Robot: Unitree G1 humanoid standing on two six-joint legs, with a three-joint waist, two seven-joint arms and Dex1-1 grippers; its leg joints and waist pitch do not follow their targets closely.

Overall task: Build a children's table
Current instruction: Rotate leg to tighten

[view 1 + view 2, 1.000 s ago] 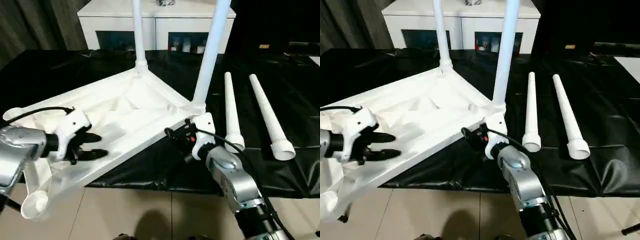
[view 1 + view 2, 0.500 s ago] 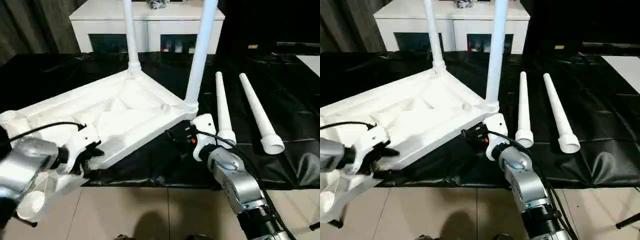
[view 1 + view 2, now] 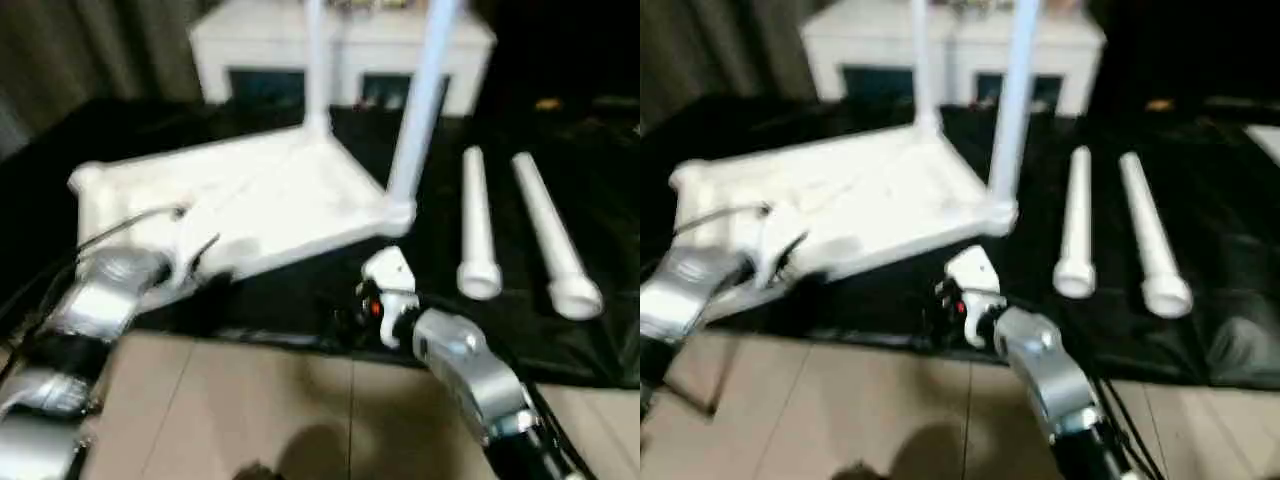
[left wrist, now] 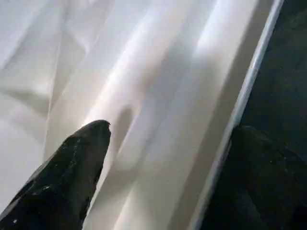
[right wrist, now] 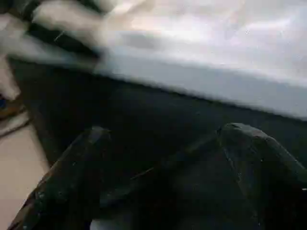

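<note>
**Q:** Where did the tabletop [image 3: 250,200] lie, and what stood on it?

**A:** It lay upside down on the black sheet [image 3: 600,190], ribbed underside up. 2 fitted legs [image 3: 425,95] rose upright from the sockets at its right-hand corners. 2 loose legs [image 3: 478,225] lay side by side on the sheet, off the tabletop's right-hand end and well apart from it, their wide ends toward the robot.

**Q:** How did the left gripper [image 4: 163,158] stand relative to the tabletop?

**A:** Its 2 fingers [image 4: 72,167] were spread wide and held nothing. In the left wrist view, 1 finger lay over the ribbed underside and the other over the black sheet, with the tabletop's near rim running between them. Whether either finger touched the plastic could not be told.

**Q:** And the right gripper [image 5: 163,163]?

**A:** It was also released, fingers apart and empty, hanging over the black sheet just in front of the tabletop's near rim, below the corner carrying the nearer fitted leg. The silver right forearm [image 3: 470,365] reached toward that corner from the tiled floor [image 3: 250,410] side.
</note>
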